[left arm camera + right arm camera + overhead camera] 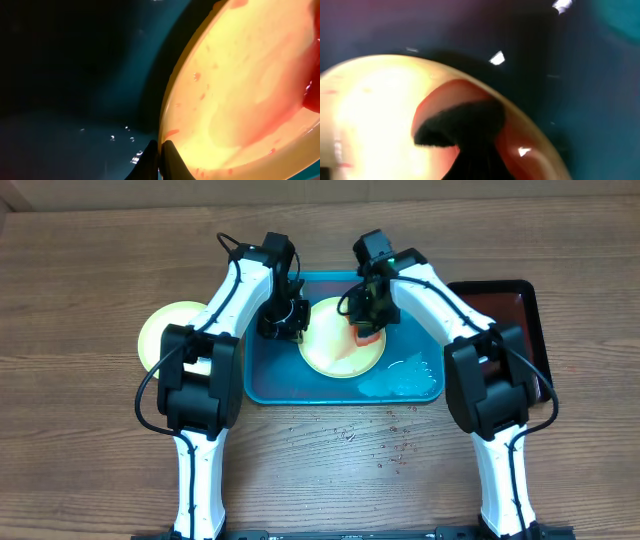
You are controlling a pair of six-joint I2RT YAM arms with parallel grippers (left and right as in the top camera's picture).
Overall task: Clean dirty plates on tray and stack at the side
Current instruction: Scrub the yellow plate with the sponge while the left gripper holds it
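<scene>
Wooden table (100,480): left gripper (160,152) pinched the rim of the yellow-green plate (335,355), seemingly light, stiff, slick; right gripper (368,322) clutched a red sponge (366,337).

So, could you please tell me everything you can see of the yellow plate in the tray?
The plate is round, yellow-green plastic with a paler centre, glossy, flecked and smeared red. It lies in the tray, its left rim pinched by the left gripper. A red wad under the right gripper rests on it.
</scene>
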